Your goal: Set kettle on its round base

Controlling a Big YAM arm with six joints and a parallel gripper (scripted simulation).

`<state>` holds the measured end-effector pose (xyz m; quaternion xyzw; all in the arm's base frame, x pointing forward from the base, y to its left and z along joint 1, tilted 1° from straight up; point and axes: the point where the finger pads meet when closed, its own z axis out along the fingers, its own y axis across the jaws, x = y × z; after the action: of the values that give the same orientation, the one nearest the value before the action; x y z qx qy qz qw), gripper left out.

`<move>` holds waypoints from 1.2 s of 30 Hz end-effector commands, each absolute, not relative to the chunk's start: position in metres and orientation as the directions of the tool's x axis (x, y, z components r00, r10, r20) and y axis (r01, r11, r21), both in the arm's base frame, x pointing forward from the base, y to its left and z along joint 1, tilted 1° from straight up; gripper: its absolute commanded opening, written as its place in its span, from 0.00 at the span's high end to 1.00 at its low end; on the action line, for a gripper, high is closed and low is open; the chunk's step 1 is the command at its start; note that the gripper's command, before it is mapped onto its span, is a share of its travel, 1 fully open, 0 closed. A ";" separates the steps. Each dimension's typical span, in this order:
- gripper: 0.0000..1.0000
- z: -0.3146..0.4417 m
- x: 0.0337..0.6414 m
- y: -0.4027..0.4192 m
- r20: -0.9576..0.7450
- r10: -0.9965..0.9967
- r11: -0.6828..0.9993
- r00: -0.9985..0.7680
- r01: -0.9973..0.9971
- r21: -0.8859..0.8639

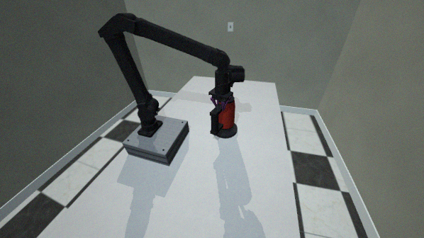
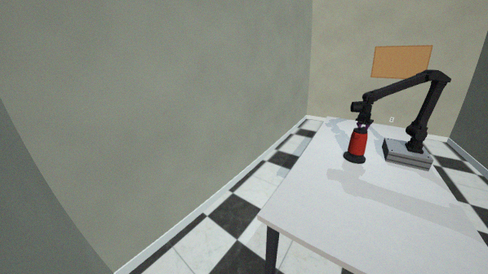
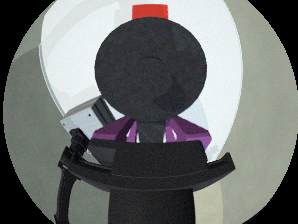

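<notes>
The red kettle [image 1: 227, 114] [image 2: 358, 143] stands upright on its black round base [image 1: 228, 134] [image 2: 354, 159] in the far middle of the white table [image 1: 198, 193] [image 2: 367, 214]. Its black handle [image 1: 215, 120] faces the arm's mount. In the wrist view I look straight down on the black lid [image 3: 148, 70], with the red spout [image 3: 149, 11] past it. My gripper [image 1: 221, 102] [image 2: 361, 127] [image 3: 152, 131] comes straight down from above and is shut on the top of the kettle's handle. I cannot tell whether the kettle's ring sits fully down on the base.
The arm's grey mounting block [image 1: 159, 143] [image 2: 401, 154] stands on the table beside the kettle. The table's far edge lies well behind the kettle. A checkered floor surrounds the table. An orange panel [image 2: 401, 61] hangs on the far wall.
</notes>
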<state>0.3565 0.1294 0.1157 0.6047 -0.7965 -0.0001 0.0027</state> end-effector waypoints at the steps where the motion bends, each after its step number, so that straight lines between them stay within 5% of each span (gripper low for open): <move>1: 1.00 0.142 0.369 0.136 -0.047 -0.963 0.268 -0.266 -0.962 -0.058; 36: 1.00 0.125 0.374 0.137 -0.053 -0.963 0.268 -0.265 -0.961 -0.067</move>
<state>0.3564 0.1294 0.1013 0.6047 -0.7965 0.0013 -0.0023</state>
